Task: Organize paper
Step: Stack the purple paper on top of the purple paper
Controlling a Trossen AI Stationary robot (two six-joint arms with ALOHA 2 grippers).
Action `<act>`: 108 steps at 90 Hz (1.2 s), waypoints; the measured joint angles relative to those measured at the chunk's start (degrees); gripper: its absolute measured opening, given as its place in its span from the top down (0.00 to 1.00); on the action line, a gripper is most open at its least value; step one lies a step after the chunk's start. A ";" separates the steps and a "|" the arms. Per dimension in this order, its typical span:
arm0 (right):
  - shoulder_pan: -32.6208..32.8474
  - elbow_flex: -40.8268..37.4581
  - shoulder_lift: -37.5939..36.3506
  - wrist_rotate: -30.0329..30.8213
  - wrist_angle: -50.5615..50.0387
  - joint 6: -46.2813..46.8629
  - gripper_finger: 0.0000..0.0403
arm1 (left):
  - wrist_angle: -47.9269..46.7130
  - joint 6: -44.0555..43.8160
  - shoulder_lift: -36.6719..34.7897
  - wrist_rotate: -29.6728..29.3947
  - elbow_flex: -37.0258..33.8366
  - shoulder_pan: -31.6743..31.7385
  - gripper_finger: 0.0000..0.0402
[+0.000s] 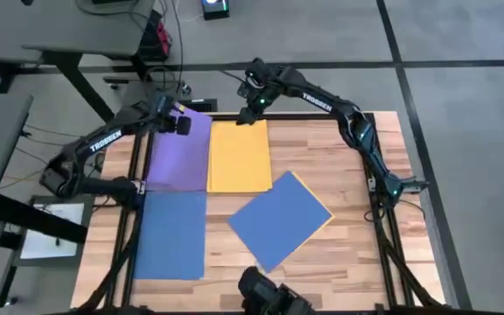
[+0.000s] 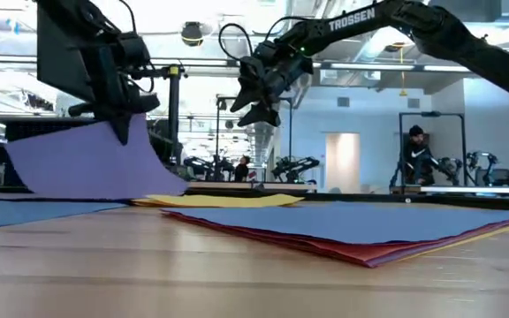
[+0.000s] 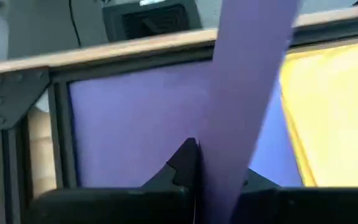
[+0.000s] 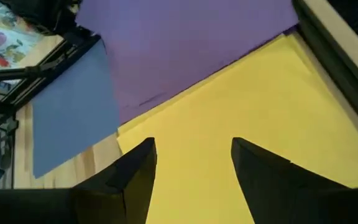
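Nearest, tilted blue sheet [image 1: 280, 219] tops a red-pink sheet [image 2: 360, 252] on the wooden surface [image 1: 357, 262]. Second blue sheet [image 1: 171, 234] lies flat at left. Beyond, yellow sheet [image 1: 239, 156] flat; right gripper [image 1: 250, 114] hovers above its far edge, fingers spread, empty. Left gripper [image 1: 180, 122] fingers pinched on purple sheet [image 1: 182, 156], far edge lifted.

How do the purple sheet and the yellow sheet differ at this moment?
The purple sheet is pinched at its far edge by the left gripper and lifted into a curve; the yellow sheet lies flat, untouched, with the right gripper hovering above its far edge, jaws open. Purple sits left, yellow right. Both are plain rectangular sheets, side by side.
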 joint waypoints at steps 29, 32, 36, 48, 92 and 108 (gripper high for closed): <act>0.41 0.00 0.02 0.17 -0.30 -0.66 0.51 | -1.48 0.26 3.23 -1.13 -0.04 0.08 1.00; 0.41 0.00 0.02 0.17 -0.31 -0.66 0.51 | -1.63 0.43 3.25 -1.30 -0.04 0.10 1.00; 0.41 0.00 0.02 0.19 -0.29 -0.68 0.51 | -1.66 1.20 3.22 -1.31 -0.04 0.23 1.00; 0.41 0.00 0.02 0.19 -0.29 -0.70 0.51 | -2.44 2.74 3.22 -1.52 -0.04 0.67 1.00; 0.62 0.00 0.04 0.10 -1.60 -0.91 0.51 | -7.51 6.18 3.40 -0.40 2.52 0.61 0.80; 1.22 0.00 0.04 -0.45 -1.62 -1.71 0.51 | -10.82 6.24 3.40 0.37 4.41 0.59 0.79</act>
